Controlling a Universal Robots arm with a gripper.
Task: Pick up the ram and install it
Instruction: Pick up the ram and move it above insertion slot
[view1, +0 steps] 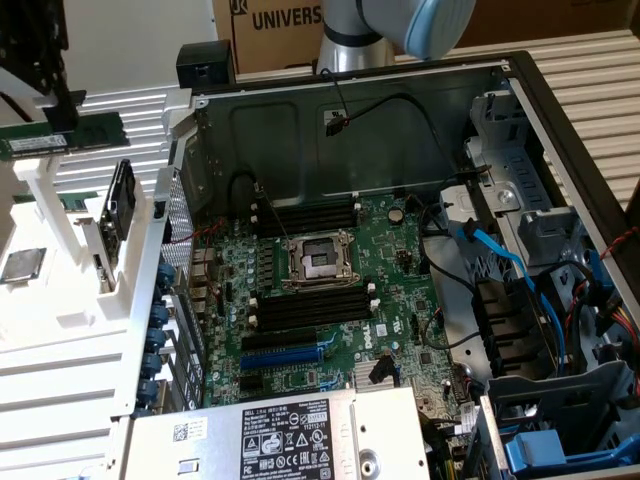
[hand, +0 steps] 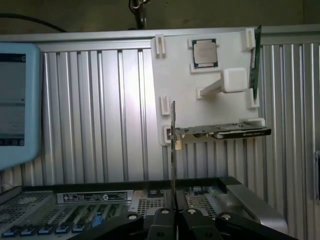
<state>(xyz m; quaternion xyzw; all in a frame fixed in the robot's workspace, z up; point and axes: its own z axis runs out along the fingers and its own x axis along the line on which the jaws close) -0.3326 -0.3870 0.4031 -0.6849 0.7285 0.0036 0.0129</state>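
The ram (view1: 85, 134) is a thin green stick with a white label, held level in the air above the white fixture (view1: 60, 330) at the exterior view's left. My gripper (view1: 66, 117) comes down from above and is shut on its upper edge. In the wrist view the ram (hand: 173, 150) shows edge-on as a thin dark line running out from between my gripper's (hand: 173, 214) closed fingers. The black memory slots (view1: 308, 306) lie on the green motherboard (view1: 330, 340) inside the open computer case, well to the right of the ram.
The white fixture also carries a square silver processor chip (view1: 20, 266), (hand: 205, 52) and a dark expansion card (view1: 120, 200), (hand: 227, 133). The case's metal wall (view1: 170, 230) stands between fixture and motherboard. Cables and drive bays (view1: 540, 300) crowd the case's right side. The arm's joint (view1: 400, 25) hangs behind.
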